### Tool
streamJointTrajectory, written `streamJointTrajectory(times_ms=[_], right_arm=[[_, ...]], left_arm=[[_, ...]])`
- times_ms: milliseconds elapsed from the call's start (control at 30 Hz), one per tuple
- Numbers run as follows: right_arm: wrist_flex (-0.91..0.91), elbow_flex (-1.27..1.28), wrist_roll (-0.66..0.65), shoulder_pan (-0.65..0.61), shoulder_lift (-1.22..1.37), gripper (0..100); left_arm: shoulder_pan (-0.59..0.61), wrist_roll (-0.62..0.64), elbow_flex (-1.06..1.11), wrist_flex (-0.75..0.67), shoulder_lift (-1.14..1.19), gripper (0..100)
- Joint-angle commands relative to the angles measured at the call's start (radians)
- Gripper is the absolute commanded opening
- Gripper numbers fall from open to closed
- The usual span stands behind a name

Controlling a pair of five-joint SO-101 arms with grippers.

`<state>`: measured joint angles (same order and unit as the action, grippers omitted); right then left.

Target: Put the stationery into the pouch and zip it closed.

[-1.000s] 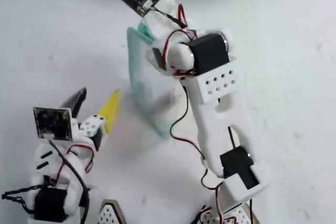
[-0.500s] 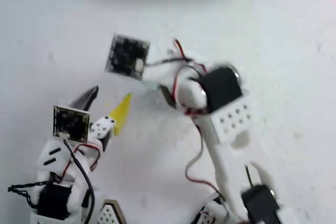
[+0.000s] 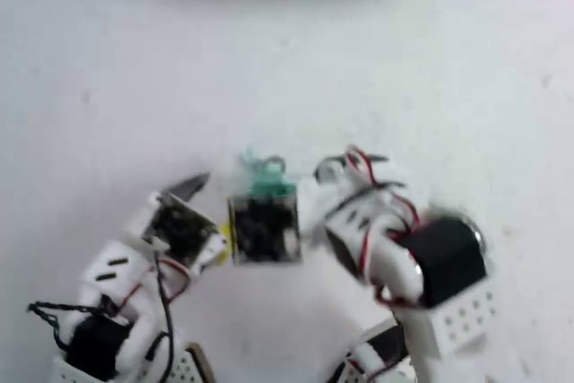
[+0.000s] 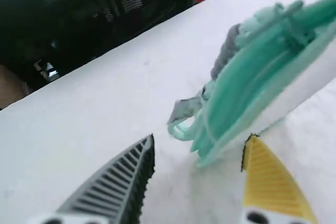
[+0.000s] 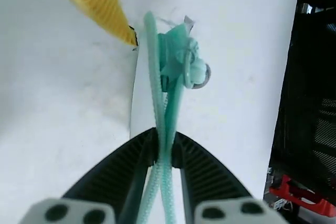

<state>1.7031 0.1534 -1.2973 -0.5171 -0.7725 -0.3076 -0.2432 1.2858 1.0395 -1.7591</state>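
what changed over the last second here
The right gripper, shut on the pouch, pulled back from farther out on the table toward its near edge, bringing the pouch along. The left gripper swung over toward it, so the pouch now sits right in front of it. The left gripper stayed open.

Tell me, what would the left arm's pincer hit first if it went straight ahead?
Most likely the teal pouch: its edge sits just ahead of the open left pincer, nearer the yellow finger, and is clamped by the right pincer. Exact depth is hard to judge.
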Motion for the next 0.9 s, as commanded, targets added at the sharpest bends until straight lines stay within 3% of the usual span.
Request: streamJointTrajectory(times_ms=[0,133,333,433,567,667,767,867], right_arm=[[0.022,0.077,-0.058,0.018,-0.076,1.7],[0.021,0.126,-0.118,0.059,-0.148,1.7],[0.019,0.157,-0.258,0.286,-0.157,1.7],[0.021,0.233,-0.362,0.337,-0.168,1.7],[0.021,0.344,-0.423,0.338,-0.189,1.7],[0.021,0.384,-0.42,0.298,-0.213,1.7],[0.021,0.405,-0.419,0.263,-0.24,1.7],[0.021,0.407,-0.417,0.234,-0.263,1.7]], left_arm=[[-0.119,-0.018,-0.005,0.017,0.005,28],[-0.091,-0.018,-0.023,0.035,0.004,28],[-0.077,-0.095,-0.371,0.37,-0.077,28],[-0.076,-0.143,-0.502,0.407,-0.079,28],[-0.059,-0.141,-0.391,0.249,-0.07,28],[0.013,-0.13,-0.158,-0.02,-0.068,28],[0.035,-0.034,0.094,-0.347,-0.067,25],[0.018,-0.011,0.239,-0.532,-0.067,23]])
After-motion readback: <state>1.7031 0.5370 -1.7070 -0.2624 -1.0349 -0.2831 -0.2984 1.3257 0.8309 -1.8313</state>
